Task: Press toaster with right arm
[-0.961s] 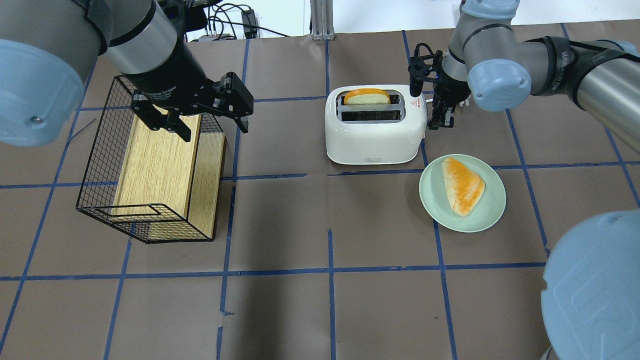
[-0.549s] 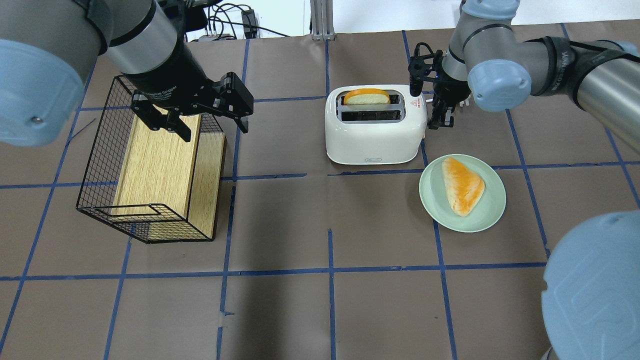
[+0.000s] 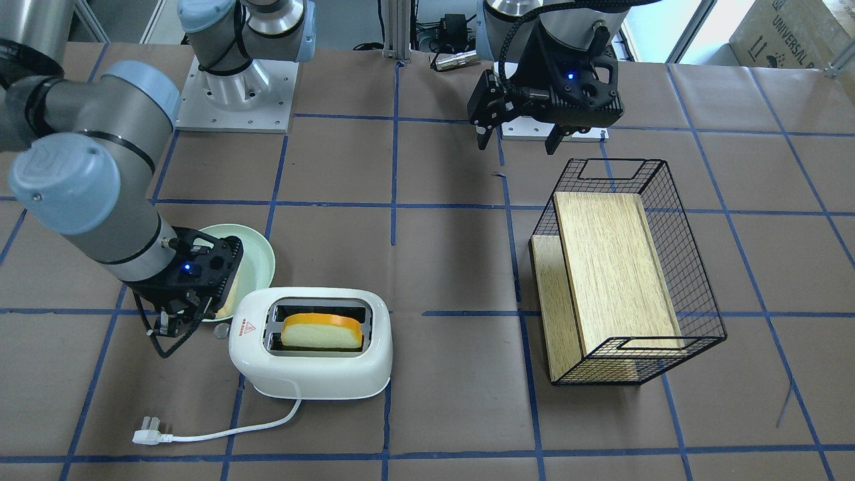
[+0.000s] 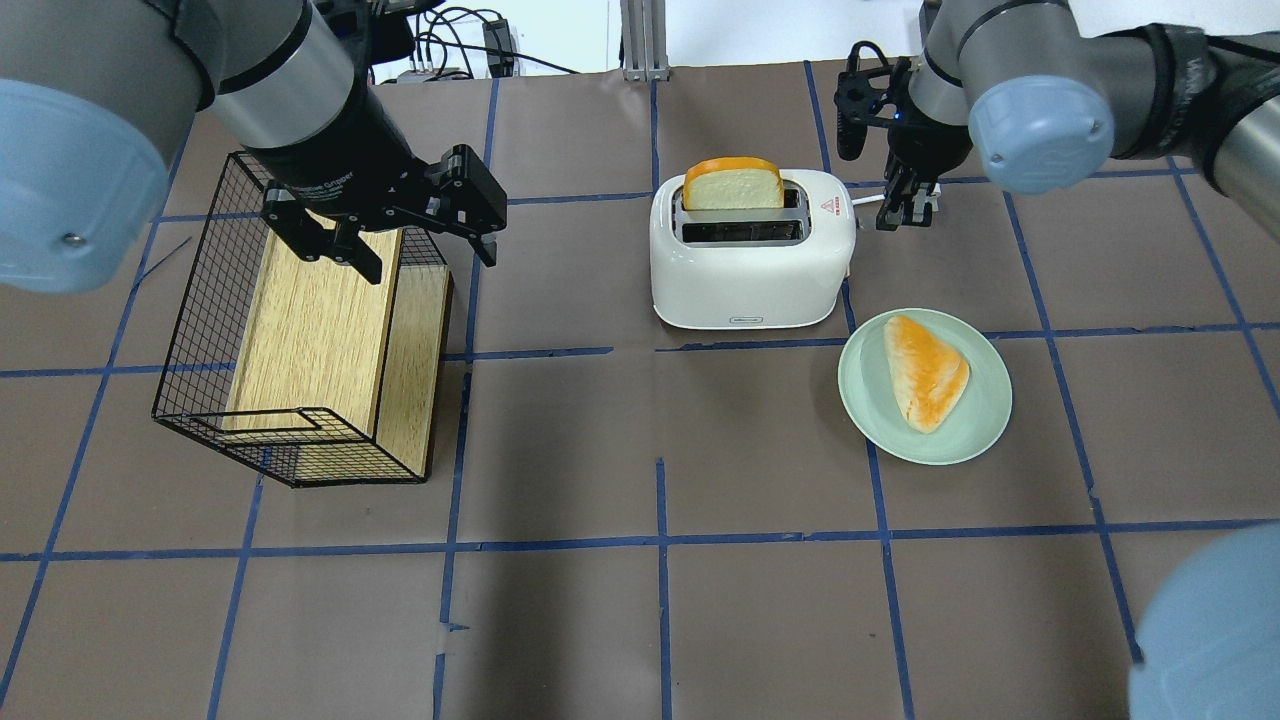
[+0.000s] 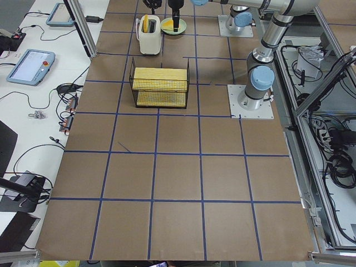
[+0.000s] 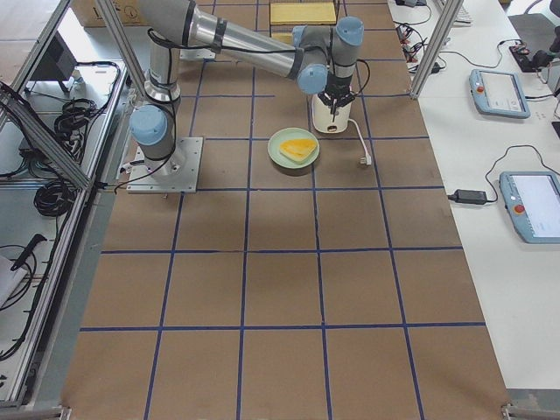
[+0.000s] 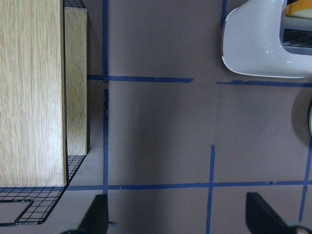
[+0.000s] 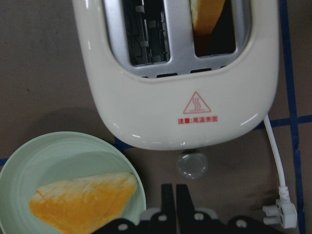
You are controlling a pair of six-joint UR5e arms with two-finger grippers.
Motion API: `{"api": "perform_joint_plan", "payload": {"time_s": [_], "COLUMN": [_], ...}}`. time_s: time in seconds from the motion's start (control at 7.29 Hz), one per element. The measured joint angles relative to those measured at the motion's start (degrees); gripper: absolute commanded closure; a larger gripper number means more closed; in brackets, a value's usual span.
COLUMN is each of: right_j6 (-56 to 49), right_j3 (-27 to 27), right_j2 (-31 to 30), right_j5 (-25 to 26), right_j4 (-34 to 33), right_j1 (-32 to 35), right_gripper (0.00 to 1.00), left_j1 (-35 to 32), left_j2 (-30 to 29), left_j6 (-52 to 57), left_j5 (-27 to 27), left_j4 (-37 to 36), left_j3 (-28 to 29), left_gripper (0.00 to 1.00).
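Observation:
The white toaster [image 4: 752, 270] stands mid-table with a slice of bread [image 4: 733, 185] sticking high out of its far slot; the near slot is empty. My right gripper [image 4: 897, 212] hangs beside the toaster's right end, above the table and apart from it. In the right wrist view its fingers [image 8: 168, 192] are pressed together and empty, just short of the clear side knob [image 8: 192, 165] below the red triangle sticker [image 8: 197, 103]. My left gripper [image 4: 430, 262] is open and empty above the wire basket's [image 4: 190, 330] far right corner.
A green plate [image 4: 975, 430] with a second bread slice [image 4: 925, 370] sits right of the toaster's front. The toaster's white cord and plug [image 3: 148, 437] lie behind it. The wire basket holds a wooden box [image 4: 315, 320] at the left.
My right gripper has risen and moved back from the toaster's side. The bread has popped up higher in the far slot. The left arm has not moved.

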State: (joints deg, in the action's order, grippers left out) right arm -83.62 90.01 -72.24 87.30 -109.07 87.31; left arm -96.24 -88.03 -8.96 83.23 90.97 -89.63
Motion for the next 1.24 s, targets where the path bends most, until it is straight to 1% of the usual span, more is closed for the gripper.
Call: {"api": "perform_joint_plan", "payload": {"time_s": [0.14, 0.27, 0.69, 0.82, 0.96, 1.1, 1.24], "right_j6": [3.3, 9.8, 43.7, 54.2, 62.3, 67.0, 68.9], "right_j3": [-0.2, -0.2, -0.3, -0.2, -0.1, 0.1, 0.2], "right_j2": [-2.4, -4.5, -12.8, -14.8, -16.9, -18.5, -19.3], "right_j5": [-0.1, -0.3, -1.5, -1.0, -0.4, 0.0, 0.0], "right_j4": [1.3, 3.1, 11.3, 13.7, 16.2, 18.2, 19.3], "right_j1": [-0.2, -0.3, -0.1, 0.1, 0.4, 0.6, 0.7], "right_gripper": [0.0, 0.0, 0.0, 0.0, 0.0, 0.0, 0.0], "left_j1": [0.0, 0.0, 0.0, 0.0, 0.0, 0.0, 0.0], "left_j2": [0.0, 0.0, 0.0, 0.0, 0.0, 0.0, 0.0], "left_j6": [0.0, 0.0, 0.0, 0.0, 0.0, 0.0, 0.0], "left_j5": [0.0, 0.0, 0.0, 0.0, 0.0, 0.0, 0.0], "left_j4": [0.0, 0.0, 0.0, 0.0, 0.0, 0.0, 0.0], "left_j3": [0.0, 0.0, 0.0, 0.0, 0.0, 0.0, 0.0], "left_gripper": [0.0, 0.0, 0.0, 0.0, 0.0, 0.0, 0.0]}}
